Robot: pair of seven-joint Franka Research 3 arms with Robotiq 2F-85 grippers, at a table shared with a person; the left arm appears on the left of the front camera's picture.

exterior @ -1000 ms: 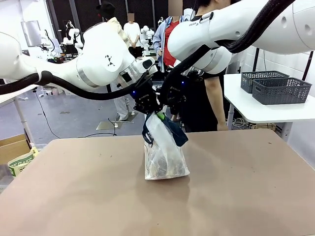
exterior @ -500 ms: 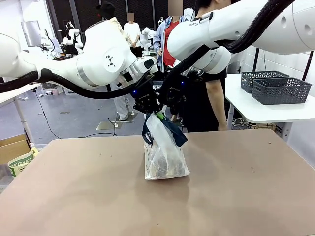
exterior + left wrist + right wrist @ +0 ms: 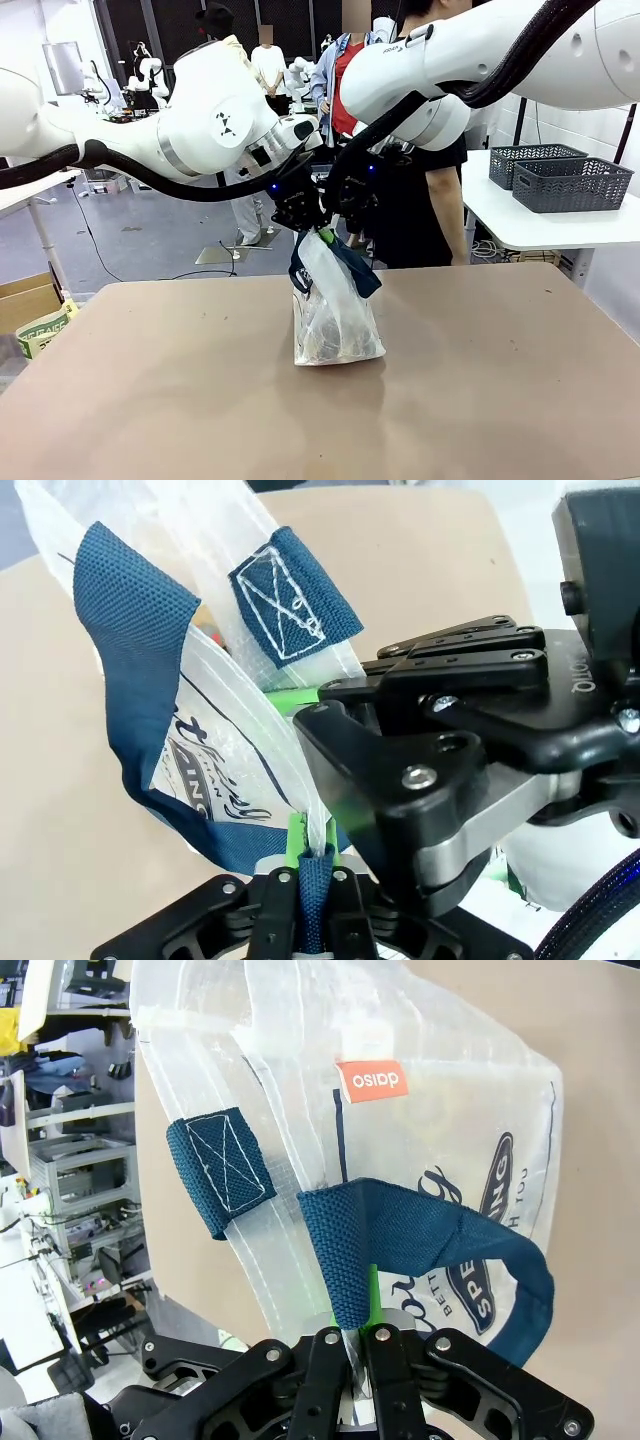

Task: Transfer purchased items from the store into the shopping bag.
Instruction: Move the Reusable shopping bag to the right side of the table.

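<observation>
So I've got both arms up over the middle of the table (image 3: 500,400), pinching the top of the shopping bag (image 3: 335,320), which stands on its base a bit toward 12 o'clock from table centre. The left gripper (image 3: 305,880) has its jaws clamped on one navy strap (image 3: 130,670); you can see the webbing squeezed between the green pads. The right gripper (image 3: 350,1345) is closed the same way on the other strap (image 3: 400,1230) plus a fold of the frosted plastic. How far along? Honestly looks late to me: the bag is bulging with pale stuff I can't make out through the plastic, and nothing loose is lying on my table. Two grey baskets (image 3: 570,185) sit on a side table at 2 o'clock, contents not visible. Versus a second ago, basically nothing changed: bag and both arms sit where they were, only the person behind shifted slightly.
</observation>
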